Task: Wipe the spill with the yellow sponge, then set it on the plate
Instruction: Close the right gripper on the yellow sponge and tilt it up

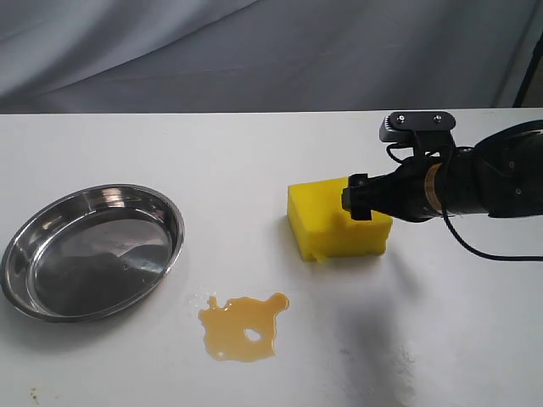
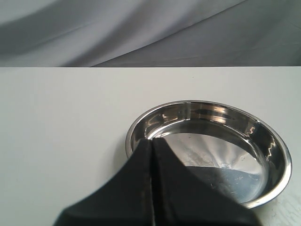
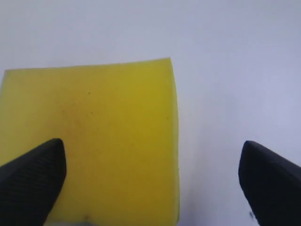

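Note:
The yellow sponge (image 1: pixel 318 219) lies on the white table right of centre. My right gripper (image 1: pixel 361 208) hovers over its right end and is open. In the right wrist view the sponge (image 3: pixel 103 122) fills the space by one finger, while the other fingertip (image 3: pixel 263 174) hangs over bare table; the right gripper (image 3: pixel 151 148) holds nothing. The amber spill (image 1: pixel 233 322) sits in front of the sponge, to its left. The steel plate (image 1: pixel 93 254) rests at the left, with nothing in it. My left gripper (image 2: pixel 151 140) is shut well above the table; the exterior view does not show it.
A grey cloth backdrop (image 1: pixel 254 51) hangs behind the table's far edge. The right arm's black cable (image 1: pixel 475 250) loops down toward the table at the right. A few small droplets (image 1: pixel 199 298) lie beside the spill.

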